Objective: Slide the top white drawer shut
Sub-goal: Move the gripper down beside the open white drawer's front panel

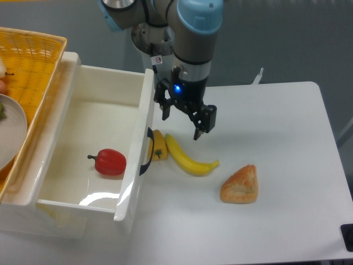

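Observation:
The top white drawer [83, 118] stands pulled far out to the right, its front panel [138, 160] carrying a curved black handle [148, 152]. Inside it lies a red bell pepper [109, 162]. My gripper [181, 122] hangs just right of the front panel's upper end, above the table, open with nothing between its black fingers. The lower drawer is hidden under the open one.
A yellow banana [187, 159] and a small yellow-orange piece [159, 146] lie right beside the handle, in front of the panel. A bread slice [240, 185] rests further right. A yellow wicker basket [33, 55] with a plate sits on top of the cabinet at left.

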Tool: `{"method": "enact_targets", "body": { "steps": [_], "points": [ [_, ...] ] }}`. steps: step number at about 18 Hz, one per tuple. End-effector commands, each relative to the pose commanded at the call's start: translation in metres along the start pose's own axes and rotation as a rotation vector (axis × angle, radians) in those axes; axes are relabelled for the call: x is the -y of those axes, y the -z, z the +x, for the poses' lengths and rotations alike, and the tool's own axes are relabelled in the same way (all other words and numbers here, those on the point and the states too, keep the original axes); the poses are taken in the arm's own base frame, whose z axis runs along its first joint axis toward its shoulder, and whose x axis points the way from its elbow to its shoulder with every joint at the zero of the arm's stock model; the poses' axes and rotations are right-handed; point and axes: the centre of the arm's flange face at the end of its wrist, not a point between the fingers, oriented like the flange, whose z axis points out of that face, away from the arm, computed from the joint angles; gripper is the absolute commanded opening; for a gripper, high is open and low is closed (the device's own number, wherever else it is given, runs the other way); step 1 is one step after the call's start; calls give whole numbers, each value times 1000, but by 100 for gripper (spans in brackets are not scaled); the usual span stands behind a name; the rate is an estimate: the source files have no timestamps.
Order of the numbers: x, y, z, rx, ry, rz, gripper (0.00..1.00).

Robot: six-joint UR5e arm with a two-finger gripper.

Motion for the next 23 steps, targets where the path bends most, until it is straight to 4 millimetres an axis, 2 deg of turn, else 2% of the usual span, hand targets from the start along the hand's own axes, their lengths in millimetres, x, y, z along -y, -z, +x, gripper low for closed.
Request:
{"method": "enact_targets", "body": {
  "steps": [7, 13, 16, 21, 23],
  "points": [
    [-5, -19, -16, -7, 77, -38, 100],
    [-15, -53, -30, 11, 96, -160, 100],
    [-25, -74, -25, -13, 178, -190, 100],
    [-27, -77, -29, -6, 231, -185, 100],
    [-23, -87, -36, 5, 328, -179, 100]
  ]
}}
